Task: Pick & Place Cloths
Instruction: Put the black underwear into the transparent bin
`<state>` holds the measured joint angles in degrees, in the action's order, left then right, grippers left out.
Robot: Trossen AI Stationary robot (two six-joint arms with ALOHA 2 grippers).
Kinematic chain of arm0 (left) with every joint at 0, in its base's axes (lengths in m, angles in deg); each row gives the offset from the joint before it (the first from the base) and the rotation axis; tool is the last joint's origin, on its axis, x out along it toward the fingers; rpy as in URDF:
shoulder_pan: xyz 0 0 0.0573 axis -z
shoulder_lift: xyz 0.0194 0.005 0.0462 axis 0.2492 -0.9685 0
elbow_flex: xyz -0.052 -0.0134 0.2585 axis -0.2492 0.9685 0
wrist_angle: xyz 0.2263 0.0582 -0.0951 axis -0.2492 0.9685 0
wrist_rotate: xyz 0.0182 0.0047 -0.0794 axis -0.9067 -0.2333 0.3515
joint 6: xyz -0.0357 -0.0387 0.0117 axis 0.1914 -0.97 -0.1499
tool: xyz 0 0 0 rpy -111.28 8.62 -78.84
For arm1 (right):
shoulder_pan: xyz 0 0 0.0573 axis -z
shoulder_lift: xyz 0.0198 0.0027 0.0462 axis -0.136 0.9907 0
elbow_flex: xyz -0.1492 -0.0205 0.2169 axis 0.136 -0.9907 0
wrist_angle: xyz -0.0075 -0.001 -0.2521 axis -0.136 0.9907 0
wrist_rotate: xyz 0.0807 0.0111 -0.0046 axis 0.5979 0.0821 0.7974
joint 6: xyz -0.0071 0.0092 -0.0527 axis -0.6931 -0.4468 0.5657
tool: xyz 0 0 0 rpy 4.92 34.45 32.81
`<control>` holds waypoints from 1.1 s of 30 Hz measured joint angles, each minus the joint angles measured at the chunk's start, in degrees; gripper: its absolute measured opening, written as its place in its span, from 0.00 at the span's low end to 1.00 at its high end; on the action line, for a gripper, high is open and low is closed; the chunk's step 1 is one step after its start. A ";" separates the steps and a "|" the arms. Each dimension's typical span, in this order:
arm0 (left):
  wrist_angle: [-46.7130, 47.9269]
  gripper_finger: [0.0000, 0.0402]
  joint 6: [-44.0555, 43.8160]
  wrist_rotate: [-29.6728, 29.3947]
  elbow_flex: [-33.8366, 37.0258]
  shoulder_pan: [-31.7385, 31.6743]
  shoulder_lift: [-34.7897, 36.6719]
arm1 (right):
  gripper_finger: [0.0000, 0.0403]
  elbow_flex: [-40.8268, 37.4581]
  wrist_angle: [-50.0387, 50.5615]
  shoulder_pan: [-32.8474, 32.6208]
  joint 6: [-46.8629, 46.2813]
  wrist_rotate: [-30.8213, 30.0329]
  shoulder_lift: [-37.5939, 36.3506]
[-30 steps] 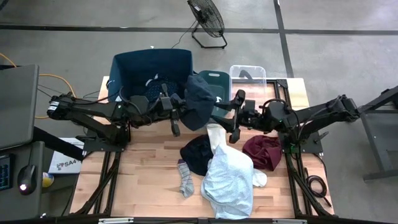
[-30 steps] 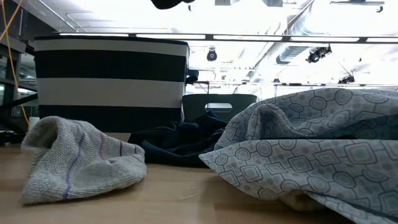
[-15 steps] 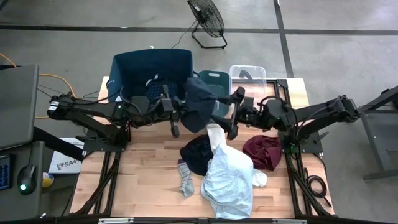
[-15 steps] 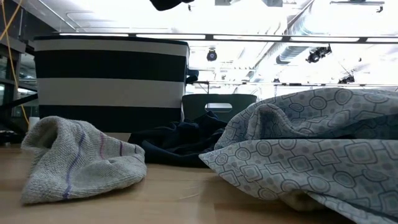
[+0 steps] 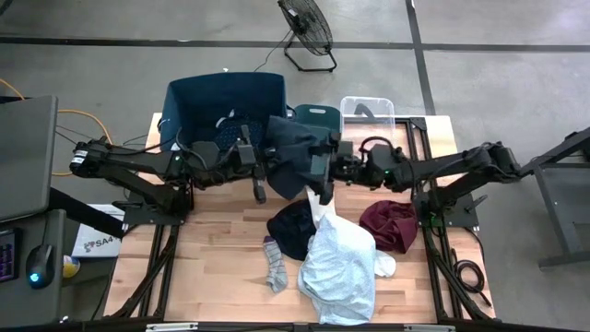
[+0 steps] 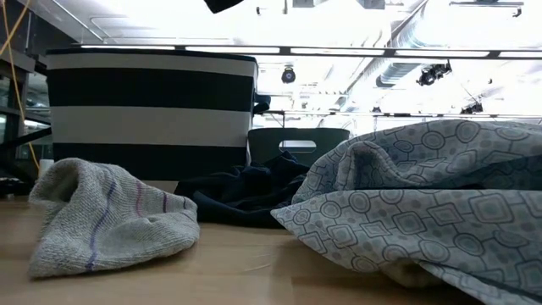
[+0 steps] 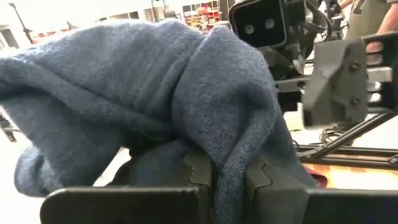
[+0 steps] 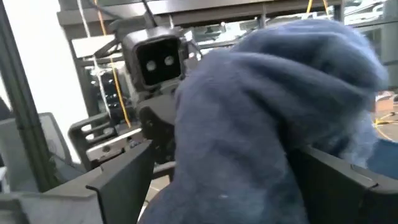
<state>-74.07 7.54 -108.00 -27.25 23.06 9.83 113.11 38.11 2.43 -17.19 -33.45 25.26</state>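
Note:
A dark blue-grey fleece cloth point(image 5: 293, 155) is held up in the air between both arms, beside the blue bin point(image 5: 189, 103). My left gripper point(image 5: 265, 171) is shut on it. My right gripper point(image 5: 320, 168) is open, and its fingers point(image 8: 118, 180) stand on either side of the cloth point(image 8: 249, 124). A navy dotted cloth point(image 5: 227, 130) lies in the bin. On the table lie the pale blue-white shirt point(image 5: 337, 260), a black cloth point(image 5: 289, 227), a maroon cloth point(image 5: 389, 224), a grey sock point(image 5: 275, 266) and a white sock point(image 5: 385, 266). My left gripper pinches a fold of the fleece cloth point(image 7: 229, 158) between its two fingers, which come level from the table's left. The cloth is lifted clear of the table and drapes over and around the fingers. My right gripper's open fingers flank the cloth; whether they touch it, I cannot tell.
A dark green bin point(image 5: 315, 114) and a clear plastic box point(image 5: 367, 112) stand at the table's far edge, right of the blue bin. In the low view the sock point(image 6: 110, 216) and shirt point(image 6: 423, 195) fill the foreground, and the striped bin point(image 6: 152, 114) stands behind them. Bare wood point(image 5: 212, 249) lies at near left.
My right gripper has moved toward the table's left, to the held cloth, and its open fingers now stand around it. The cloth stays lifted in my left gripper and hangs in roughly the same place.

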 joint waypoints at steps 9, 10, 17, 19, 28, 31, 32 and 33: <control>-0.88 0.05 0.06 1.15 0.05 0.01 -0.01 | 0.83 0.33 0.77 1.31 -6.93 4.43 2.93; -0.87 0.05 0.06 1.17 0.09 0.01 0.01 | 0.81 0.33 1.00 1.57 -8.14 5.44 3.19; -0.86 0.05 0.19 1.19 0.10 0.01 -0.01 | 0.56 0.33 5.33 2.51 -12.80 6.47 3.30; -0.84 0.05 0.19 1.17 0.10 0.01 -0.01 | 0.46 0.33 5.27 2.61 -13.92 8.08 3.30; -0.84 0.35 0.19 -0.41 0.08 -0.01 0.15 | 0.03 0.33 5.52 3.30 -15.81 11.95 3.28; -0.73 0.46 0.40 -0.43 0.07 -0.01 1.26 | 0.02 0.29 6.80 3.33 -16.86 11.75 2.34; -0.60 0.49 0.92 -0.47 0.06 -0.01 2.01 | 0.02 0.29 7.65 3.46 -16.90 11.55 1.76; -0.39 0.52 1.82 -0.61 0.05 0.01 2.81 | 0.02 0.26 8.25 3.54 -16.92 10.91 1.20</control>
<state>-74.46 9.36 -108.61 -27.20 23.07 12.64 113.37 46.36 5.97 -34.10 -22.54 26.46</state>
